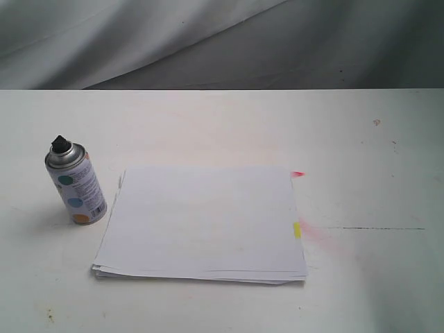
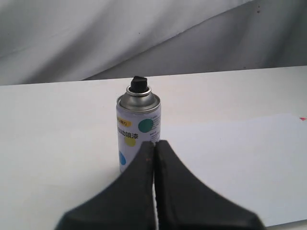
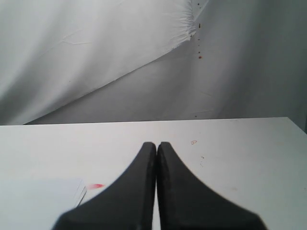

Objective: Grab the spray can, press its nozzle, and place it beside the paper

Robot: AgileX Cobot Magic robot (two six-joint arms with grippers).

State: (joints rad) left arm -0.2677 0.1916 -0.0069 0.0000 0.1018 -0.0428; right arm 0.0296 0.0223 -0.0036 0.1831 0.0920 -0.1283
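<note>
The spray can stands upright on the white table, just left of the paper, with its black nozzle on the silver dome. In the left wrist view the spray can and nozzle stand just beyond my left gripper, which is shut and empty, and the paper lies beside it. My right gripper is shut and empty over bare table, with a corner of the paper and its red tab off to one side. Neither gripper shows in the exterior view.
A red tab and a yellow tab stick out of the paper's right edge, by a pink stain on the table. Grey draped cloth hangs behind the far table edge.
</note>
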